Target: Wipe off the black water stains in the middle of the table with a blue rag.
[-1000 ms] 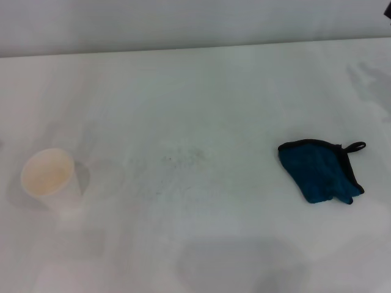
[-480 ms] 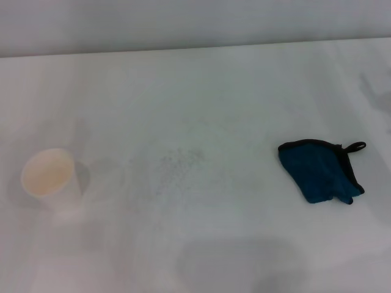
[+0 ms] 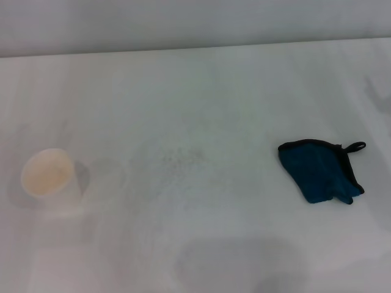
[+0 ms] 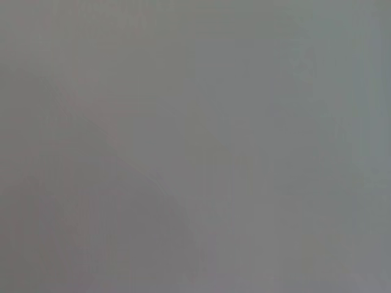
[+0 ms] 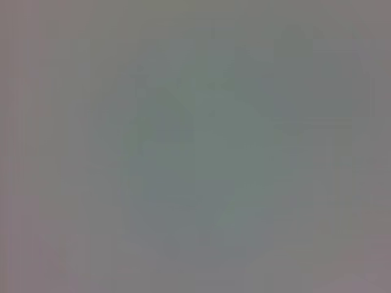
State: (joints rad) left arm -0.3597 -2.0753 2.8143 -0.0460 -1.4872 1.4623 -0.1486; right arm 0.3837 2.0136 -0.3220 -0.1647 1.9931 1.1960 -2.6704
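Head view: large plain white smooth table (image 3: pixel 201 85), seen from above and in front, with grey wall band along the far edge. Teal-blue soft folded rag with black edging (image 3: pixel 319 171) flat on the right half of the table, small black loop at its far right corner, lying alone and untouched. White paper cup (image 3: pixel 50 179), upright, open mouth up, pale beige inside, on the left half of the table, well apart from the rag. Black water stains (image 3: pixel 177 160) between cup and rag, near the table's middle: only a faint scatter of fine grey specks and a slightly dulled patch, no dark blotch visible; closer to the cup than to the rag, touching neither. Soft grey shadow on the table's near edge, below the speckled patch.

Left wrist view: uniform grey field, nothing distinguishable. Right wrist view: uniform grey-green field, nothing distinguishable.

Left pincer and right pincer: neither inside any of the three views; whether fingers apart or together, cannot be told. No arm over the table.
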